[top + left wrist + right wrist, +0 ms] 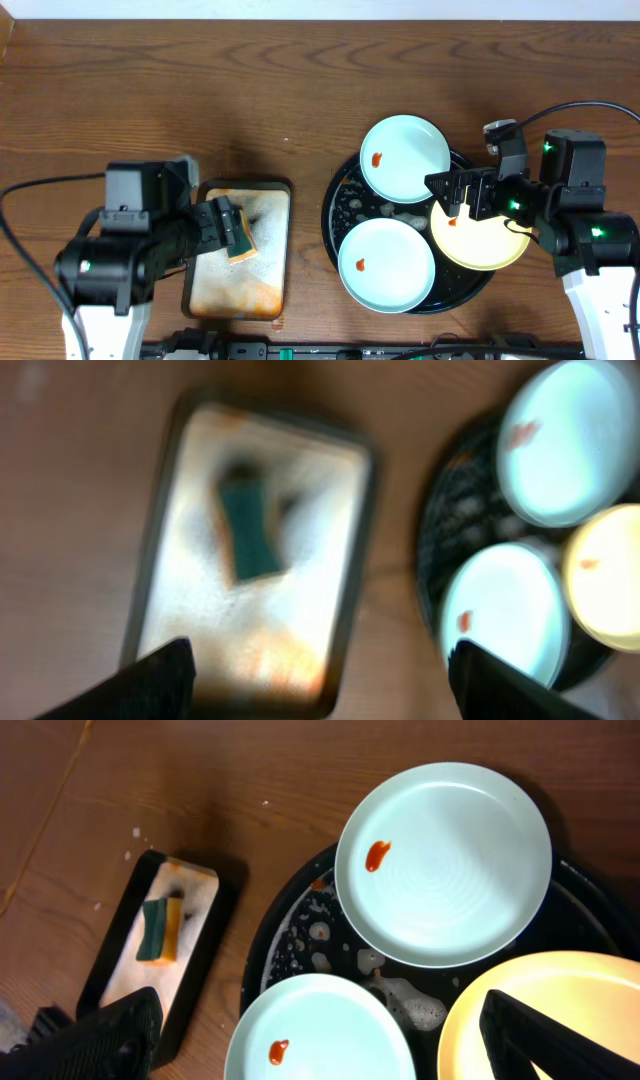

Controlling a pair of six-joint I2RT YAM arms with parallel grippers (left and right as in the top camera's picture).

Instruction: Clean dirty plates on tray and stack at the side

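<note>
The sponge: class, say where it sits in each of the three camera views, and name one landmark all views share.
Overhead: the sponge lies left of centre, on the rectangular metal tray.
Left wrist: the sponge is blurred, left of centre, in that tray's upper half.
Right wrist: the sponge is at the far left, on the same tray.
Shared landmark: the round black tray, to the sponge's right in every view.

Soft even light, blurry left-wrist view.

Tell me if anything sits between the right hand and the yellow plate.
Nothing visible does. The right hand hangs open high above the yellow plate's edge on the black tray; the two mint plates lie beside it.
</note>
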